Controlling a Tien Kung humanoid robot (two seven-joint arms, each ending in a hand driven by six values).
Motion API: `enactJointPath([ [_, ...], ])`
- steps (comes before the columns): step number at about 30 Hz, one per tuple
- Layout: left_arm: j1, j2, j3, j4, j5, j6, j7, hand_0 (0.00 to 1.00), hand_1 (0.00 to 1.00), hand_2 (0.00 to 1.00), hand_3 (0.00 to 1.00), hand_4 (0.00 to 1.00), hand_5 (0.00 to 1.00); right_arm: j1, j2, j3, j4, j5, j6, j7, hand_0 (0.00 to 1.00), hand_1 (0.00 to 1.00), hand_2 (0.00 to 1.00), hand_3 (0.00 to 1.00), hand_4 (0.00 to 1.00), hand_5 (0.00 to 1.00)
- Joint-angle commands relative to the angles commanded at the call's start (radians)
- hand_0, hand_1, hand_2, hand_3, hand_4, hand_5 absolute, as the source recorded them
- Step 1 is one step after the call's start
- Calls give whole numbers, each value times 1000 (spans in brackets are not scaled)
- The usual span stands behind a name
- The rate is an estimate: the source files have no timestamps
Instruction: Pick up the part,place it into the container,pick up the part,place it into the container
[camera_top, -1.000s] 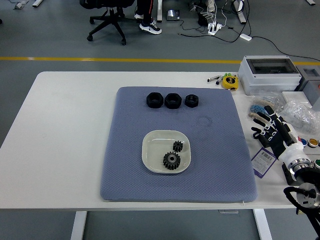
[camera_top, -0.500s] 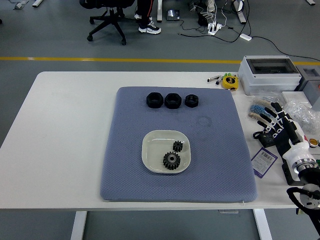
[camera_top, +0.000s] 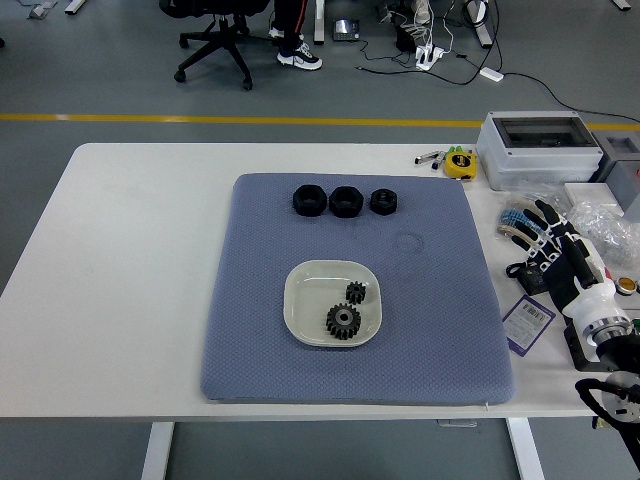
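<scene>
We see two black toothed metal gears, the small one (camera_top: 356, 293) at one o'clock of the large one (camera_top: 342, 320), lying in the pale square dish (camera_top: 303, 300) on the blue-grey mat (camera_top: 260, 300). At three o'clock, off the mat, our black right hand (camera_top: 550, 245) hovers with fingers spread, grasping nothing.

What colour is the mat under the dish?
The mat is a greyish blue, with a fine dotted texture, in the head view.

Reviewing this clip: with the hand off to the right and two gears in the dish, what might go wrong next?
The right hand sits open among clutter at the table's right edge; swinging in, it may snag the plastic bags. The three black nuts lie close together, so grasping one could nudge its neighbour. The left hand is unseen.
</scene>
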Motion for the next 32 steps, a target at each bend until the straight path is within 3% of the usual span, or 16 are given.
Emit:
enactJointPath([
  [13,-3,-1,3,0,-4,0,-1,679,660,627,551,605,569,-2,0,1,-5,-6,9,3,857,807,836,844,985,510],
  [32,7,-3,-5,-1,11,-3,3,679,665,627,551,605,570,-11,-1,-9,3,17,-28,-6,873,821,843,855,978,525],
])
